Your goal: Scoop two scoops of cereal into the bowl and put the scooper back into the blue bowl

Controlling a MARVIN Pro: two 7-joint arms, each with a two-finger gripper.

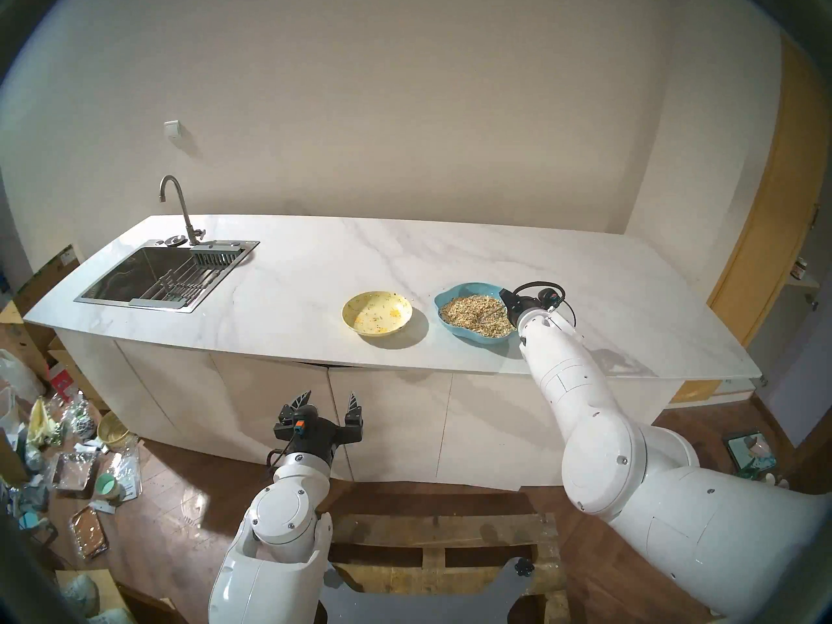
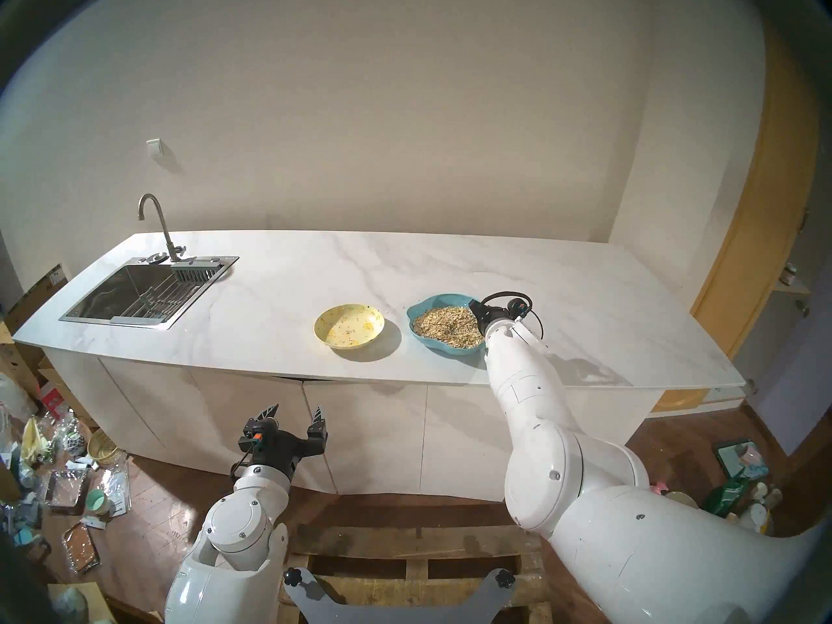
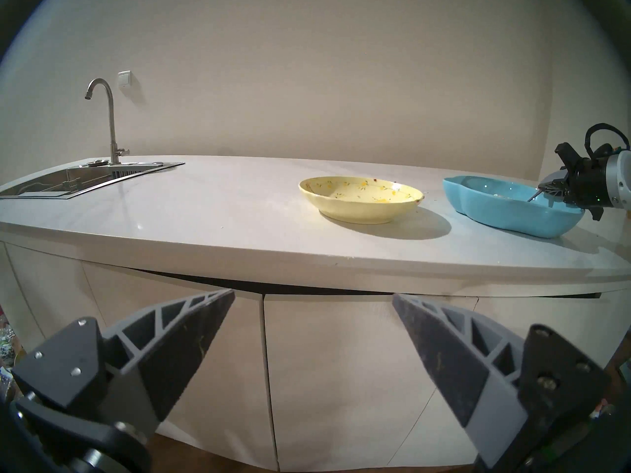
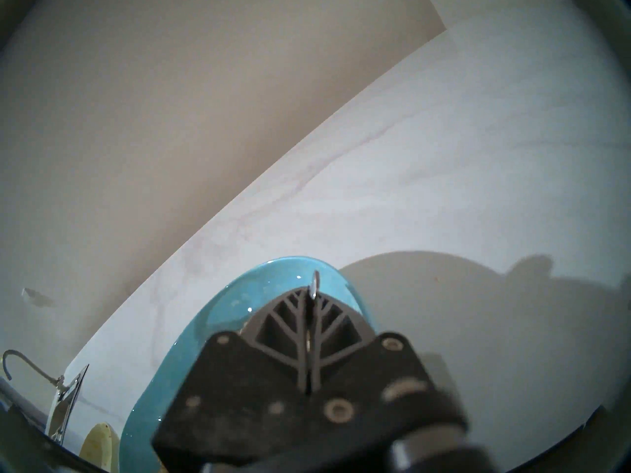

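Here, going left to right: the left gripper (image 1: pixel 331 400) waits spread open below the counter (image 1: pixel 279 290). The bowl (image 1: pixel 377 313), pale yellow, sits without cereal. Just right, the blue bowl (image 1: pixel 472 314) holds the cereal (image 1: pixel 468 312). The right gripper (image 4: pixel 312 296) is clamped on the scooper (image 4: pixel 313 286) handle, likely ready to dig; its spoon end is hidden.
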